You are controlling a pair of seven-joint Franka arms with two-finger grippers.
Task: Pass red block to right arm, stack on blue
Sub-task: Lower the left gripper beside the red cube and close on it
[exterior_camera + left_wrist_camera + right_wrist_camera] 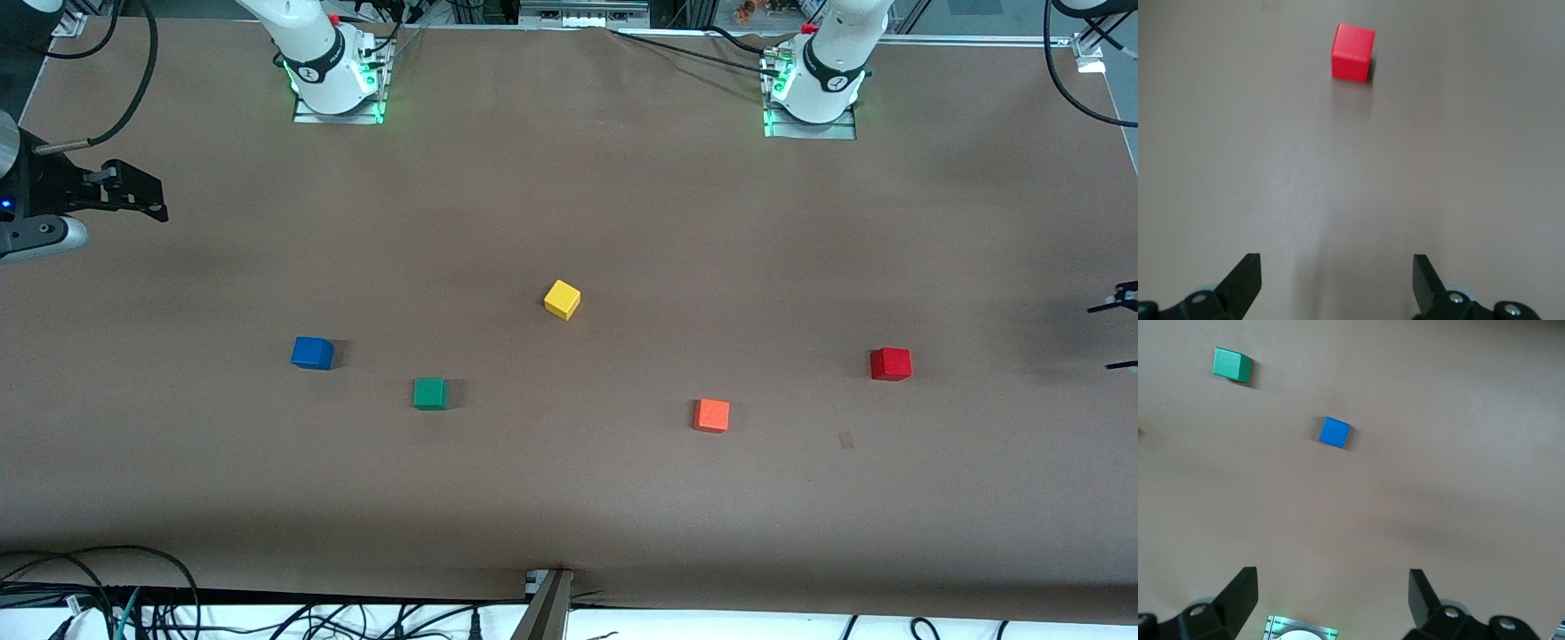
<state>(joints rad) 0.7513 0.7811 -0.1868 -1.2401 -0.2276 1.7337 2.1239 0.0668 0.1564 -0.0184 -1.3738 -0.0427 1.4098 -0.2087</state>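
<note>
On brown counter (569, 498): red block (891, 364) near left arm's end, untouched. Blue cube (312, 353) toward right arm's end, green cube (430, 393) beside it. Left tool (1337, 283) above bare counter, spread wide. Right tool (1333, 600) likewise wide, holding nothing.

You have open bench (569, 498) on every side of the red block (891, 364); its closest neighbour, the orange block (711, 415), sits well apart toward the right arm's end. The left end effector (1337, 280), fingers spread, has bare bench between it and that block. The blue block (312, 353) has only the green block (430, 393) near it, with room between. The yellow block (562, 299) stands alone mid-bench.
</note>
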